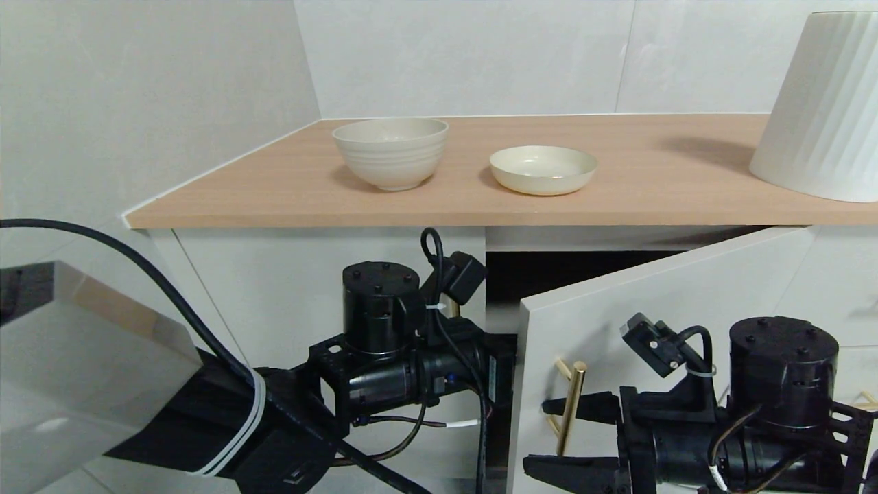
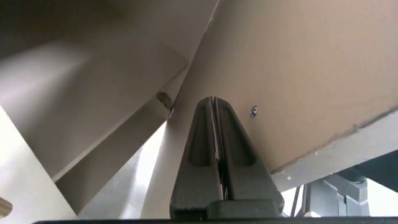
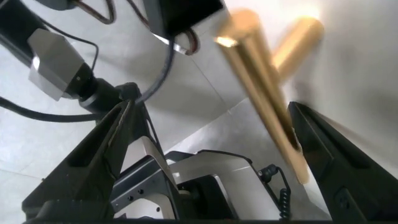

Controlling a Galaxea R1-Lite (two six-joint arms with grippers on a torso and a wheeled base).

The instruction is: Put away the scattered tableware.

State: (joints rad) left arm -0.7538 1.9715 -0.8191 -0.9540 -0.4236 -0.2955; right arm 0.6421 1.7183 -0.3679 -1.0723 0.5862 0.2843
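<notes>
My right gripper (image 1: 569, 439) is open, its two fingers on either side of the brass handle (image 1: 571, 405) on the door (image 1: 686, 295). At the wrist, the handle (image 3: 261, 93) runs through the gap in the right gripper (image 3: 224, 155) and is blurred. It sits nearer one finger than the other, and I cannot tell whether it touches. My left gripper (image 2: 214, 155) is closed, fingers pressed together with nothing between them. A brown panel (image 2: 298, 68) with one screw lies just beyond its tips, and I cannot tell if they touch it. In the head view the door's edge covers those tips, and the cabinet opening beside them is too dark to read. The tableware is well above both grippers on the counter (image 1: 274, 199). The bowl (image 1: 391, 152) is over the left wrist, and the dish (image 1: 542, 169) is above and between the two arms, apart from the bowl. Above the right gripper stands a white shade (image 1: 823, 110), cut off at the frame.
</notes>
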